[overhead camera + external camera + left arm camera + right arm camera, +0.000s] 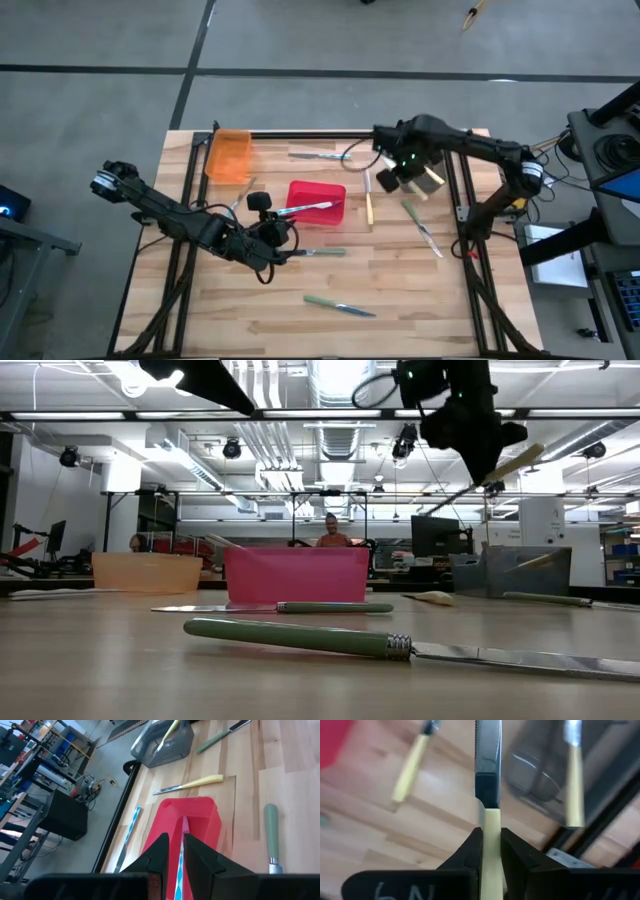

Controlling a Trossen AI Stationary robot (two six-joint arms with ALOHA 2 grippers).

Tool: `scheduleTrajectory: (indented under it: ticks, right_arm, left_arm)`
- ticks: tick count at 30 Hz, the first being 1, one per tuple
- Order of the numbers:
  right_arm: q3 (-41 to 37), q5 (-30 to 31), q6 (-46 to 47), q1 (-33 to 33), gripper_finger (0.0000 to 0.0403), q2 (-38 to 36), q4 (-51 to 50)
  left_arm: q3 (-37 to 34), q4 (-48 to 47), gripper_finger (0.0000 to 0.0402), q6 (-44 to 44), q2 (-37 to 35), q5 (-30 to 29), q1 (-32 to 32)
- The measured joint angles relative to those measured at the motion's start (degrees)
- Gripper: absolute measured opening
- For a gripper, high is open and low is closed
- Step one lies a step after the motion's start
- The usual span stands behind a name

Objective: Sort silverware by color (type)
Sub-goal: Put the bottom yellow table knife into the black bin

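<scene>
We saw pastel-handled silverware scattered: green knife (340,305) flat at table front, yellow one (369,205) beside red bin, blue-striped piece (179,865) lying in it, yellow knife (489,795) clamped aloft.

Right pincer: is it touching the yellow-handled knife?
Touching. The right wrist view shows the right pincer clamped on the yellow-handled knife, both fingers against its handle.

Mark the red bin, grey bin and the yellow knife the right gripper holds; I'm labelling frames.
red bin (327,208): high view, its wall.
grey bin (172,747): left wrist view, its side.
yellow knife (491,827): right wrist view, its handle.
</scene>
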Motion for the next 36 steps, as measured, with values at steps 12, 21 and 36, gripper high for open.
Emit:
scheduleTrajectory:
  ticks: [12,21,36]
  right_arm:
    - [-3.4,0.0,-10.8,-14.8,0.0034,4.2,-1.2]
    - [-4.7,0.6,-16.1,-17.9,0.0034,8.5,-1.1]
    - [-7.8,6.6,-17.9,-18.3,0.0034,10.8,3.2]
  left_arm:
    - [-0.4,-0.4,0.0039,0.0,0.0,-0.1,0.0]
    - [-0.6,-0.7,0.0039,-0.1,0.0,-0.1,0.0]
    - [-1.2,-0.8,0.0039,0.0,0.0,-0.2,0.0]
